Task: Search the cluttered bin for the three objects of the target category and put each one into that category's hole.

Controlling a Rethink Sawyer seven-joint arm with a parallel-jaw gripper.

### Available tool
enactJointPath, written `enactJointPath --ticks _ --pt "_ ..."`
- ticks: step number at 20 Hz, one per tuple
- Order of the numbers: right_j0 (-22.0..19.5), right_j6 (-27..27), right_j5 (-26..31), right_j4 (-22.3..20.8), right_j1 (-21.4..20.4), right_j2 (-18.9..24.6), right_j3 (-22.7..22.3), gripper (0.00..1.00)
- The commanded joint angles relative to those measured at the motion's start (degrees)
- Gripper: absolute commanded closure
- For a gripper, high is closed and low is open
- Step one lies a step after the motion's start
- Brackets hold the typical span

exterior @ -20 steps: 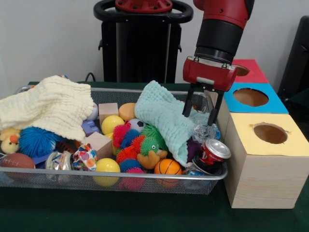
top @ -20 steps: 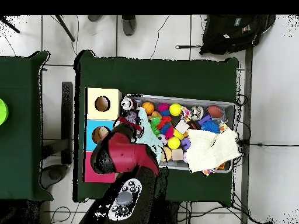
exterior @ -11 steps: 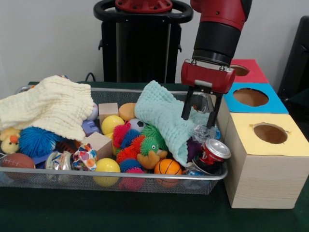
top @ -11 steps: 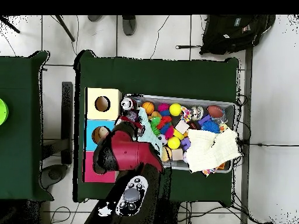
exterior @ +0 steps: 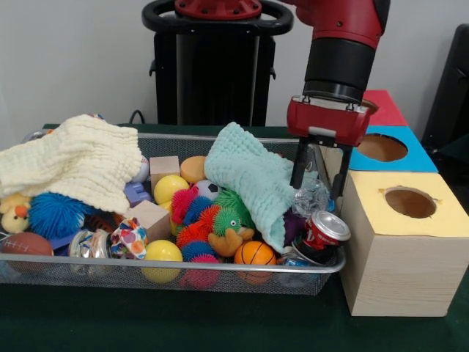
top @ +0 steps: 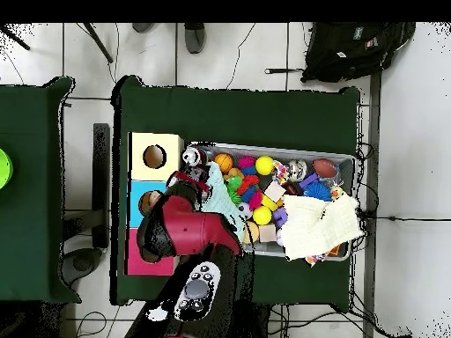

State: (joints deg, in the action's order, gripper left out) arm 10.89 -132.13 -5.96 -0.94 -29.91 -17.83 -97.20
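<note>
One open tool (exterior: 319, 188), two cloths, one can (exterior: 321, 236), three boxes

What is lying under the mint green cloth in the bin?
Spiky rubber toys and a purple object stick out from under the mint green cloth. Anything deeper beneath it is covered.

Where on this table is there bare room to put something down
Bare green tablecloth runs along the front of the mesh bin, and more lies beyond the bin in the overhead view. The bin itself is packed, and the end effector hangs open over its end by the yellow box.
</note>
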Motion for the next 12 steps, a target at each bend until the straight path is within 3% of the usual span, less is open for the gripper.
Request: enactJointPath --ticks 1,2,3,12 --pt "-2.22 -7.57 -3.33 0.91 2.03 7.48 1.81 0.0" --pt "-2.22 -7.25 -3.15 0.72 1.95 7.4 1.84 0.0" --pt "-2.4 -7.68 -4.69 0.65 1.93 7.45 1.44 1.0" --pt "-4.71 -7.1 -6.66 -1.28 1.55 8.85 0.29 1.0"
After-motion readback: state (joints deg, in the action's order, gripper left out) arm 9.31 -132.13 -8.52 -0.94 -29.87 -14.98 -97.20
